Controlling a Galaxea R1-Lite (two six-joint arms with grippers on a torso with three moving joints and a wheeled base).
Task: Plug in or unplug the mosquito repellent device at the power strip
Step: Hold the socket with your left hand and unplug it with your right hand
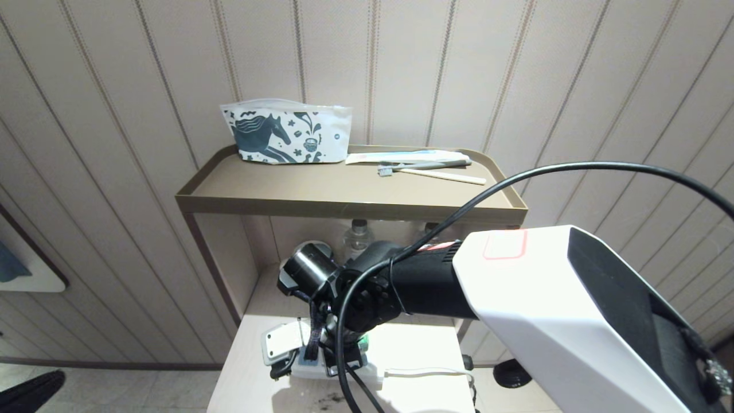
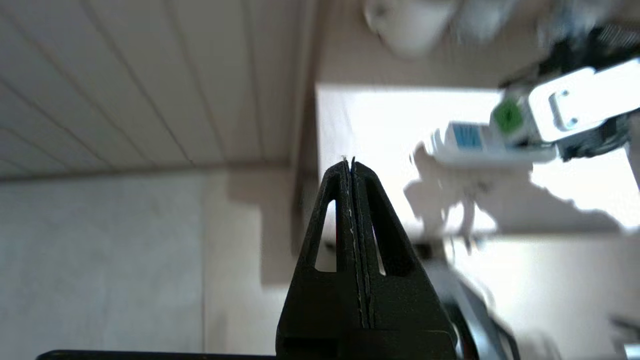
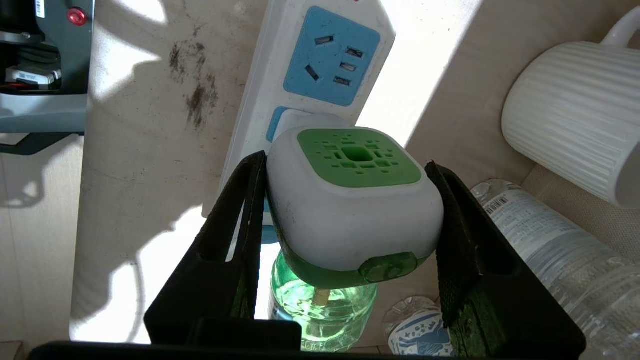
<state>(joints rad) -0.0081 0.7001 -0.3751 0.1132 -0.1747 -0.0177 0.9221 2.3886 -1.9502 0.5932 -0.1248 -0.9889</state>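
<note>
The power strip (image 3: 280,125) lies on the table (image 3: 150,150), extending away from the right hand (image 3: 350,220), and may lift with any pull since nothing pins it. The mosquito repellent device (image 3: 352,200) is clamped between the fingers (image 3: 240,220) and appears seated in a socket; a tilted pull could bend its pins. The left hand (image 2: 352,165), pressed together, hangs aside.
</note>
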